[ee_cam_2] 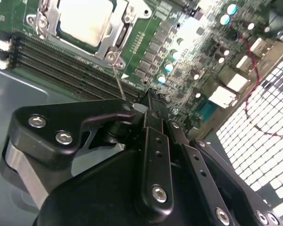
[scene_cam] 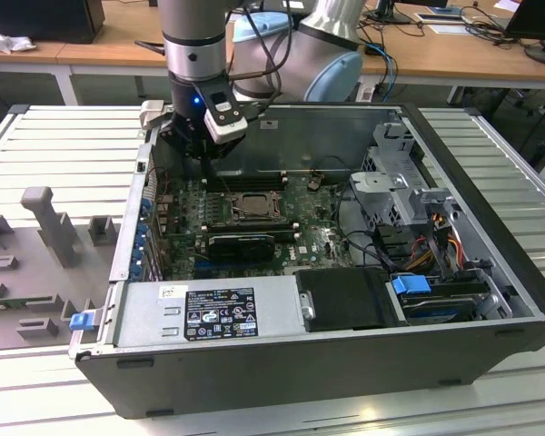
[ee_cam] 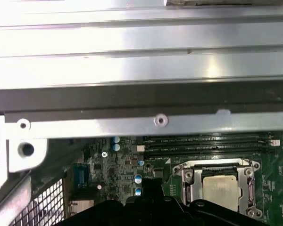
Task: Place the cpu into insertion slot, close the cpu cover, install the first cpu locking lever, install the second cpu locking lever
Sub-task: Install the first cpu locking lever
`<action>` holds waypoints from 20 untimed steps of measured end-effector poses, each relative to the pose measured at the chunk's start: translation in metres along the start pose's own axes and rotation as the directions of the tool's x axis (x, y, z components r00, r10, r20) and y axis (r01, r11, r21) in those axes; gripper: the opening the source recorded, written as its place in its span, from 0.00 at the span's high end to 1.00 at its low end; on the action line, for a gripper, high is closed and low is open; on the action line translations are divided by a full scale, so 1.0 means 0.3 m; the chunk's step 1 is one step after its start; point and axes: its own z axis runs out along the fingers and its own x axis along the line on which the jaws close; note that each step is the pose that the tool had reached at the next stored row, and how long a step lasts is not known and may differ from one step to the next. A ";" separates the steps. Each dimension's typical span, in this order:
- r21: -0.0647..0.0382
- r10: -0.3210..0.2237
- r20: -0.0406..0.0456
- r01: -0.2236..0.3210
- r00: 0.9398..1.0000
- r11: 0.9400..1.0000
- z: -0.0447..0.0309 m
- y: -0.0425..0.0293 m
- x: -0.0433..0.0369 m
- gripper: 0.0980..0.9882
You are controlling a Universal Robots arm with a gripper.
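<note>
The cpu lies with its pale face up in the insertion slot; it also shows in the first wrist view. The grey cpu cover lies flat around it like a frame. A thin metal locking lever rises from the socket corner toward my gripper. The fingers are pressed together, shut, right beside the lever's upper end. They do not pinch the lever. In the exterior view the gripper hangs over the board just behind the socket, toward the case's back wall.
Long black memory slots run between the socket and the grey case wall. A black ribbed card sits in front of the socket. The power supply, drive cage and cables fill the exterior view's near and right sides.
</note>
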 end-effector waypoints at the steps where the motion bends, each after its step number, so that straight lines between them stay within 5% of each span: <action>1: 0.000 -0.001 0.000 0.001 1.000 1.000 0.000 0.004 0.000 0.99; 8: 0.000 -0.004 0.000 0.004 1.000 1.000 0.001 0.020 -0.022 0.99; 17: -0.002 -0.006 -0.003 0.006 1.000 1.000 0.007 0.028 -0.171 0.99; 20: -0.019 -0.006 -0.003 0.006 1.000 1.000 0.009 0.027 -0.182 0.99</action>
